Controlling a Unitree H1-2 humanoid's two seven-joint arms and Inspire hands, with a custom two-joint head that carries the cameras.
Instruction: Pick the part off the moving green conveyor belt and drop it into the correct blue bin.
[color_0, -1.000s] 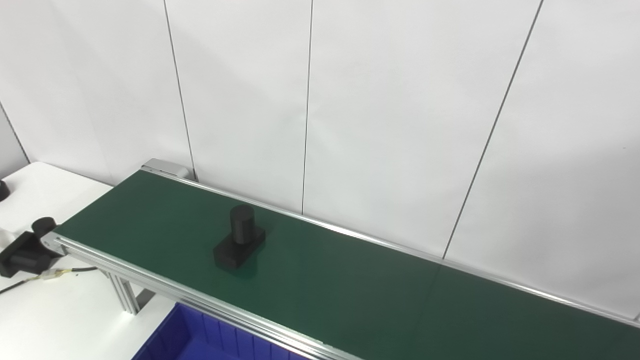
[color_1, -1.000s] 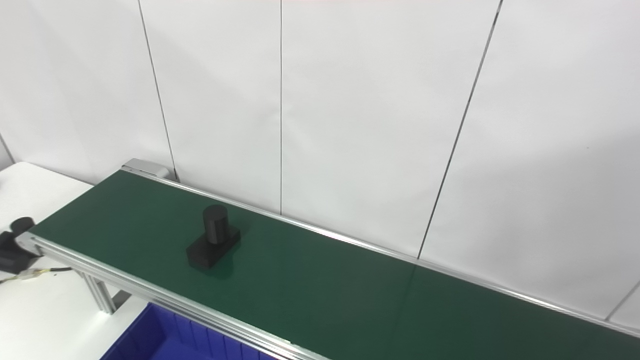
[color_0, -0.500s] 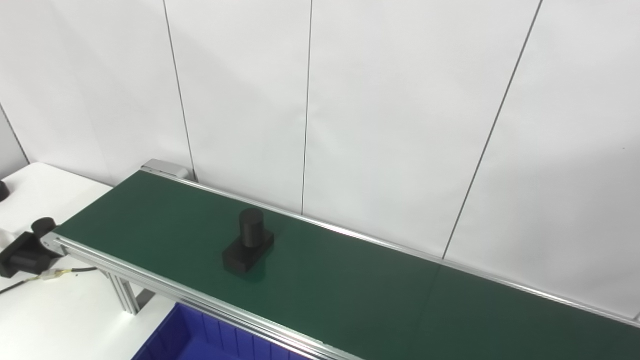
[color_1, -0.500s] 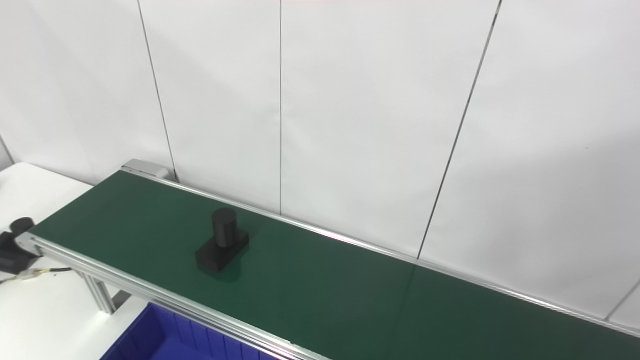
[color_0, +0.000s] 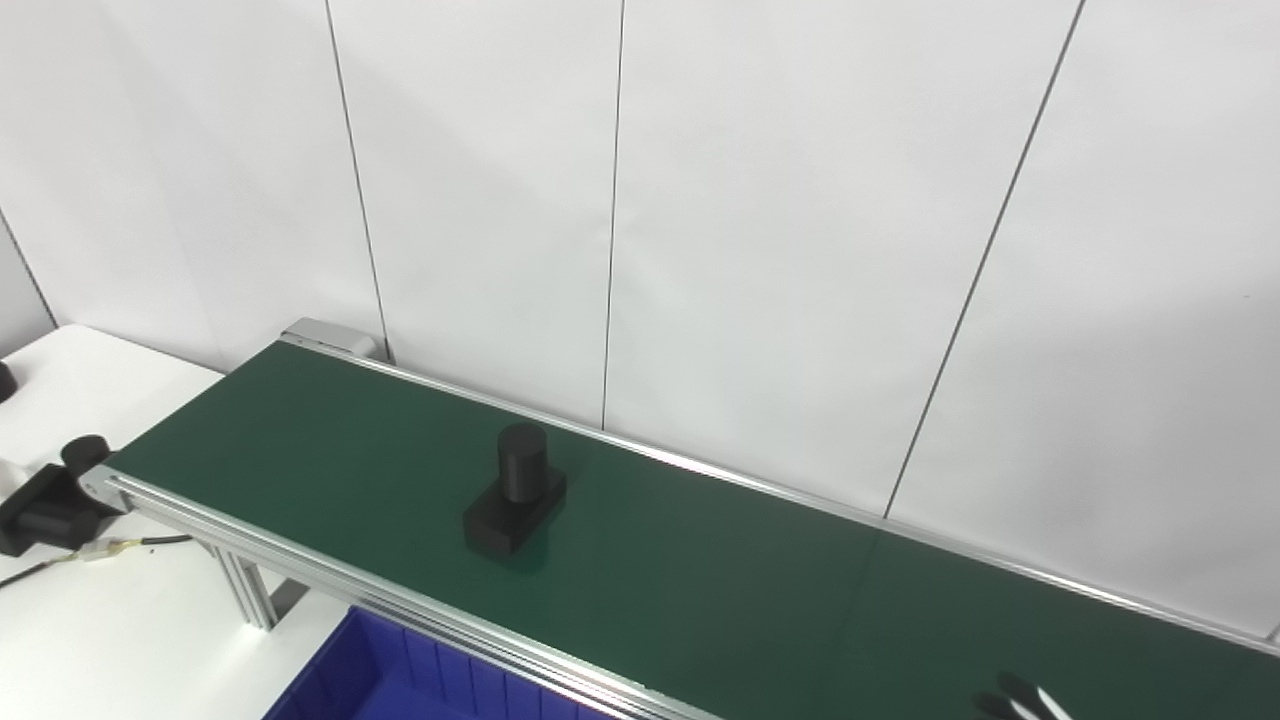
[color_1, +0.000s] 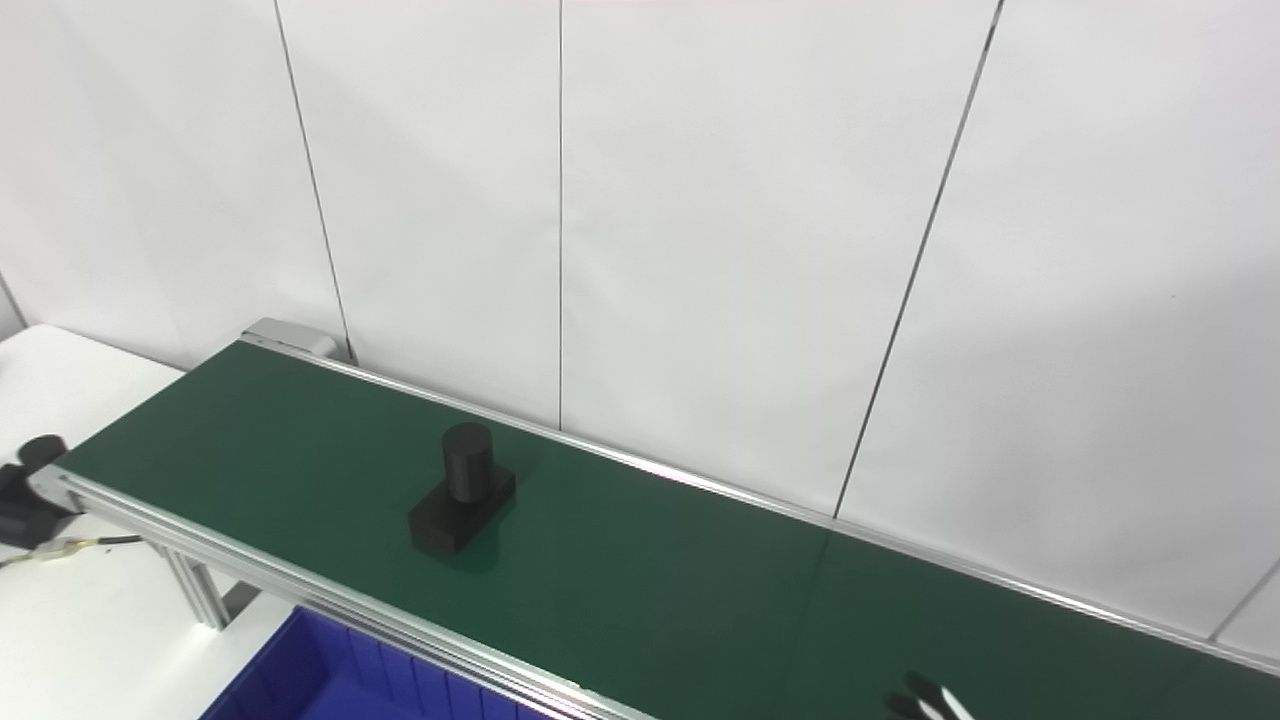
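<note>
Left eye view: the part (color_0: 515, 490) is matte black, an upright round cylinder standing on a flat rectangular block. It sits on the green conveyor belt (color_0: 700, 590), toward the belt's left portion and roughly midway between the two silver side rails. Just below the near rail, at the bottom edge, shows a corner of the blue bin (color_0: 400, 680), with ribbed inner walls. Left of the belt's end a black motor housing (color_0: 50, 500) rests on the white counter (color_0: 100, 620), with a cable running off beside it. At the bottom right corner only the tips of the right hand (color_0: 1020, 698) enter the picture, dark with a pale streak, well apart from the part; whether its fingers are spread or closed cannot be told. The left hand does not appear.

Right eye view: the same part (color_1: 462, 490) stands a little further left in the picture. Less of the motor housing shows here, cut by the left edge, and the fingertips (color_1: 925, 695) sit further in from the right edge, over the belt's near side.
</note>
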